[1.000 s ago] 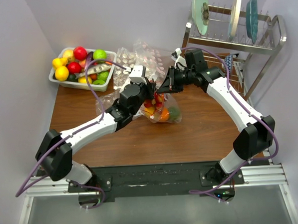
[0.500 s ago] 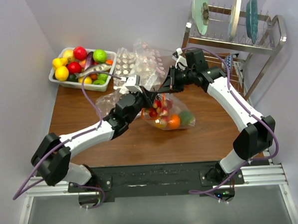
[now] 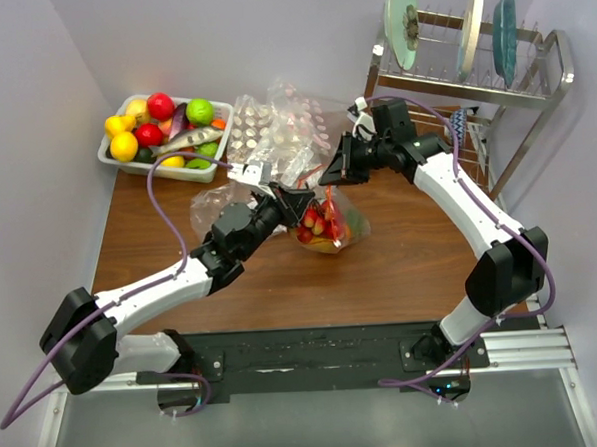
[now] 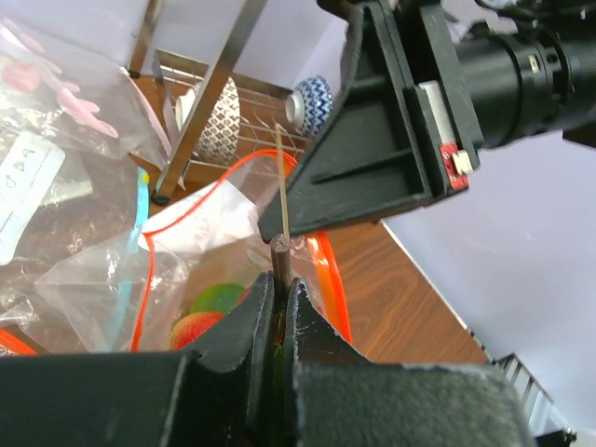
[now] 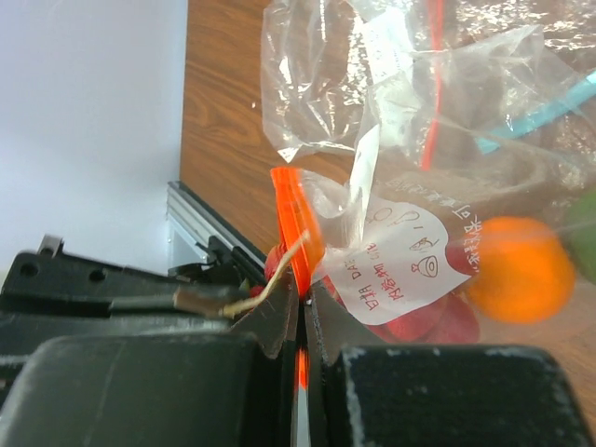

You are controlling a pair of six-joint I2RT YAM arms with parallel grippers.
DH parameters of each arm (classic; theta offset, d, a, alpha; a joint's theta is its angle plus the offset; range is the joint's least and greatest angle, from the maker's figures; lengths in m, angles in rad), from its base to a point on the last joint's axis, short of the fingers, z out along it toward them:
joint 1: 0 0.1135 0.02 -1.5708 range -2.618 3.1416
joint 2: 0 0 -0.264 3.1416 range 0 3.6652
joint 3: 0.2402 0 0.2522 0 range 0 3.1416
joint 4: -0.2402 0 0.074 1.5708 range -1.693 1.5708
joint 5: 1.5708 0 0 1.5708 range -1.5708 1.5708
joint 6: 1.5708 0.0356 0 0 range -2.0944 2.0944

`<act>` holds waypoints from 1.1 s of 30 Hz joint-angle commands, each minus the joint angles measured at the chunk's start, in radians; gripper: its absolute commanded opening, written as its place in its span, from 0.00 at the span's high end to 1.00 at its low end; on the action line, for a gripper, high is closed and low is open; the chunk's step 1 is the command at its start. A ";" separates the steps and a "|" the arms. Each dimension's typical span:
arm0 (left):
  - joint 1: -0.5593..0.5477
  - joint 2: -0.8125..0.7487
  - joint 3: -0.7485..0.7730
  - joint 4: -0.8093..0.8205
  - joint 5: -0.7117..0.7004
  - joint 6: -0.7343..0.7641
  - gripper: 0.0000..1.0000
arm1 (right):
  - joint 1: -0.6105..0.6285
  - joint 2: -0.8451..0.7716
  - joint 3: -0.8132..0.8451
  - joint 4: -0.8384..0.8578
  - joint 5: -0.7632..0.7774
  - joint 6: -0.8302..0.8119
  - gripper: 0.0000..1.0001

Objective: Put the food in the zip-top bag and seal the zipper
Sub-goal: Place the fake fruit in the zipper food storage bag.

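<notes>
The zip-top bag (image 3: 341, 231) hangs between my two grippers above the table, its orange-red zipper (image 5: 296, 219) running up from the right jaws. The right gripper (image 5: 300, 303) is shut on that zipper. The left gripper (image 4: 279, 279), tip to tip with it, is shut on a brown grape stem (image 4: 279, 253) in the bag's open mouth, the stem's end poking out from between its fingers. Food sits inside the bag: an orange (image 5: 520, 268), a green lime (image 4: 222, 298), a red apple (image 4: 191, 328) and red grapes (image 3: 318, 222).
A white tray (image 3: 110, 153) of more toy fruit stands at the back left. A heap of other clear bags (image 3: 279, 129), one with a teal strip (image 4: 140, 200), lies behind the grippers. A dish rack (image 3: 471, 74) with plates and a patterned bowl (image 4: 312, 102) fills the back right.
The left arm has drawn back toward the left, its gripper still at the bag's mouth. The bag swung right, then back under the grippers. Both grippers stayed shut.
</notes>
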 commanded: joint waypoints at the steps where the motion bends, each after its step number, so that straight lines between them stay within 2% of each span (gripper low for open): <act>1: -0.020 -0.022 0.006 0.032 0.054 0.057 1.00 | -0.008 0.006 0.030 0.052 0.014 0.002 1.00; 4: -0.038 -0.039 -0.015 0.049 0.045 0.096 1.00 | -0.006 0.012 0.051 0.029 0.025 -0.014 1.00; 8: -0.040 0.019 0.040 -0.031 0.022 0.119 1.00 | -0.008 0.004 0.051 0.037 0.002 -0.005 1.00; 14: -0.035 0.175 0.216 -0.218 -0.067 0.124 1.00 | -0.006 -0.028 0.056 0.031 -0.006 -0.005 1.00; 21: 0.011 0.321 0.399 -0.333 -0.057 0.095 1.00 | -0.008 -0.062 0.060 -0.012 0.013 -0.023 1.00; 25: 0.017 0.346 0.373 -0.278 -0.050 0.073 1.00 | -0.006 -0.073 0.077 -0.026 0.022 -0.028 1.00; 29: 0.025 0.340 0.328 -0.252 -0.122 0.052 1.00 | -0.006 -0.077 0.096 -0.037 0.028 -0.021 1.00; 32: 0.035 0.301 0.281 -0.168 -0.193 0.043 1.00 | -0.008 -0.083 0.091 -0.040 0.030 -0.009 1.00; 33: 0.040 0.291 0.247 -0.093 -0.195 0.041 1.00 | -0.008 -0.088 0.090 -0.029 0.027 -0.005 1.00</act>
